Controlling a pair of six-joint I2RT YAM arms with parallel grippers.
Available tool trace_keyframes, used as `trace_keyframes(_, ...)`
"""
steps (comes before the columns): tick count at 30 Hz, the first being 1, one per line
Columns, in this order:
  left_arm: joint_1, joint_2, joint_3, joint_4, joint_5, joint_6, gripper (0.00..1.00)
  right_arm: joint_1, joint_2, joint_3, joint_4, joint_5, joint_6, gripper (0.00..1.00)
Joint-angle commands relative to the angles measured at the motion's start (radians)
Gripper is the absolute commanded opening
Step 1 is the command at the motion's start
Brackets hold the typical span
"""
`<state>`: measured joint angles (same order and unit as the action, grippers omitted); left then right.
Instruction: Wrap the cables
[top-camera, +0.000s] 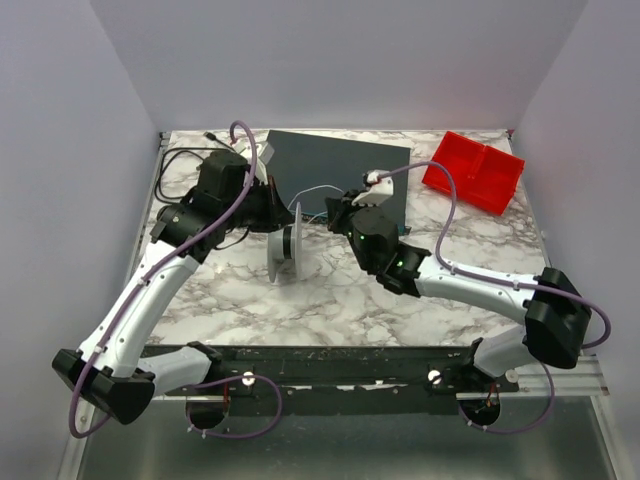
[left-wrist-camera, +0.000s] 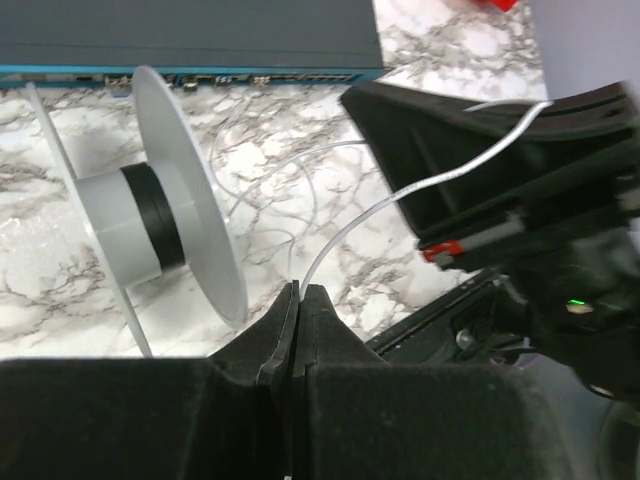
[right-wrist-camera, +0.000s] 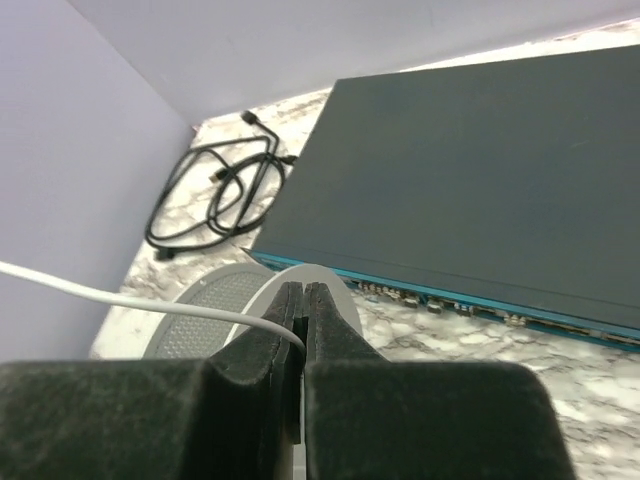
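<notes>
The cable is a very thin white wire that arcs between my two grippers above the marble table. My left gripper is shut on one stretch of it, the wire rising out of the jaw tips. My right gripper is shut on the same wire, which runs off to the left. In the top view both grippers, left and right, hover close together just behind a white spool. The spool has a black band on its grey core. Loose wire loops lie to the right of it.
A dark flat network box with a teal front edge lies at the back. A coiled black cord sits by the back left corner. A red tray rests at the back right. White walls enclose the table.
</notes>
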<state>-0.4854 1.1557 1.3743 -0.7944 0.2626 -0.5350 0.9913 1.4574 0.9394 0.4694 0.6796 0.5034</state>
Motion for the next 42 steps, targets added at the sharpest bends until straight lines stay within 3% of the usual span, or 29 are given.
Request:
trace_keyframes(1,0.006,-0.035,-0.083,0.019,-0.085,0.037,0.00,0.017,-0.014,0.160,-0.456,0.026,-0.035,0.01)
trace_keyframes(5,0.005,-0.050,-0.141,0.038,-0.144,0.044,0.00,0.039,0.041,0.281,-0.763,0.009,-0.047,0.01)
trace_keyframes(8,0.004,-0.068,-0.180,0.060,-0.167,0.037,0.04,0.065,0.079,0.328,-0.846,-0.002,-0.060,0.01)
trace_keyframes(15,0.003,-0.094,-0.243,0.087,-0.186,0.025,0.19,0.090,0.119,0.364,-0.852,-0.029,-0.076,0.01)
trace_keyframes(26,0.002,-0.160,-0.288,0.113,-0.208,0.017,0.31,0.092,0.162,0.437,-0.886,-0.100,-0.082,0.01)
trace_keyframes(36,0.005,-0.254,-0.341,0.089,-0.341,0.042,0.54,0.092,0.291,0.594,-0.970,-0.185,-0.028,0.01)
trace_keyframes(42,0.005,-0.238,-0.432,0.166,-0.330,0.040,0.59,0.093,0.341,0.655,-1.031,-0.178,0.006,0.01)
